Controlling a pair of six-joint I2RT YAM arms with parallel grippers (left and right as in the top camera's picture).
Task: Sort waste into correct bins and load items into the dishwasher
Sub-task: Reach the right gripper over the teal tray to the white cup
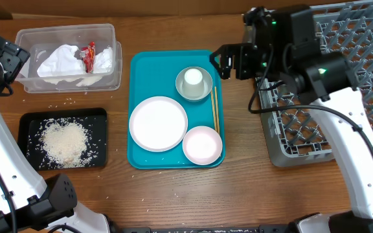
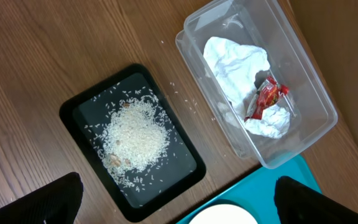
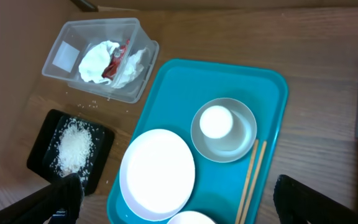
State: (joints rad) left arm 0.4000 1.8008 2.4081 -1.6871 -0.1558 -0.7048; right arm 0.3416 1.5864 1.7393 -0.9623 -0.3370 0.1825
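Observation:
The clear tub [image 1: 67, 28] holds the napkin [image 1: 60, 61] and the red packet [image 1: 89, 57]. The black tray [image 1: 28, 123] holds rice [image 1: 63, 141]; loose grains lie around it. On the teal tray [image 1: 154, 71] sit the large white plate [image 1: 158, 123], the pinkish plate [image 1: 203, 144], the bowl [image 1: 181, 90] with the cup [image 1: 193, 77] inside, and chopsticks [image 1: 215, 110]. The grey rack [image 1: 290, 142] is at the right. My right gripper [image 1: 222, 61] is open and empty, high over the teal tray [image 3: 179, 87]. My left gripper [image 2: 179, 182] is open and empty, high over the black tray [image 2: 86, 106].
The rack's far left corner lies under my right arm. The tub [image 2: 194, 62] and the teal tray's corner [image 2: 278, 186] show in the left wrist view. Bare wooden table lies in front of the trays.

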